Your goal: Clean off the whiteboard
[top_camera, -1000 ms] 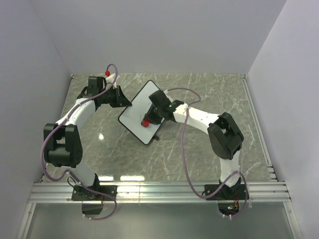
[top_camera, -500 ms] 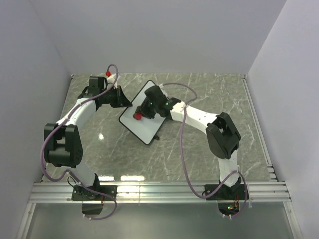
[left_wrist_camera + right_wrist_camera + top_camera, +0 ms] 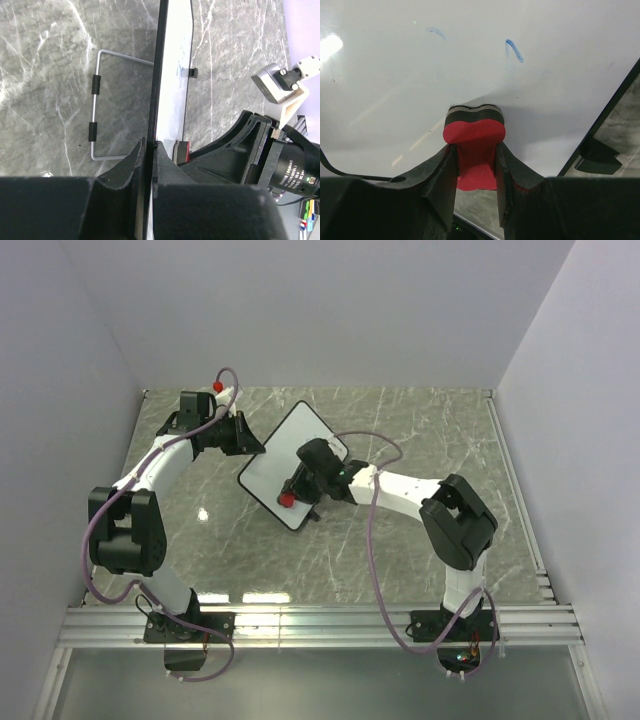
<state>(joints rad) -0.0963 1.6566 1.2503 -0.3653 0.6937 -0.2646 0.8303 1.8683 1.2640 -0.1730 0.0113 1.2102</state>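
Note:
The whiteboard (image 3: 292, 435) stands tilted at mid-table, a white board with a black rim. My left gripper (image 3: 248, 445) is shut on its left edge; the left wrist view shows the rim (image 3: 159, 75) pinched between the jaws of the left gripper (image 3: 149, 150). My right gripper (image 3: 291, 493) is shut on a red bone-shaped eraser (image 3: 286, 500) near the board's near corner. In the right wrist view the eraser (image 3: 474, 137) presses its dark felt against the white face (image 3: 470, 65), held by the right gripper (image 3: 475, 165). Two short blue marks (image 3: 514, 50) remain above it.
A wire stand (image 3: 95, 105) props the board from behind on the grey marble table (image 3: 420, 430). A small black tab (image 3: 313, 517) sticks out at the board's near edge. Pale walls close in left, right and back; an aluminium rail (image 3: 320, 620) runs along the front.
The right gripper swept the eraser up-left across the board, then back down toward its near corner. The left gripper and the board stayed still.

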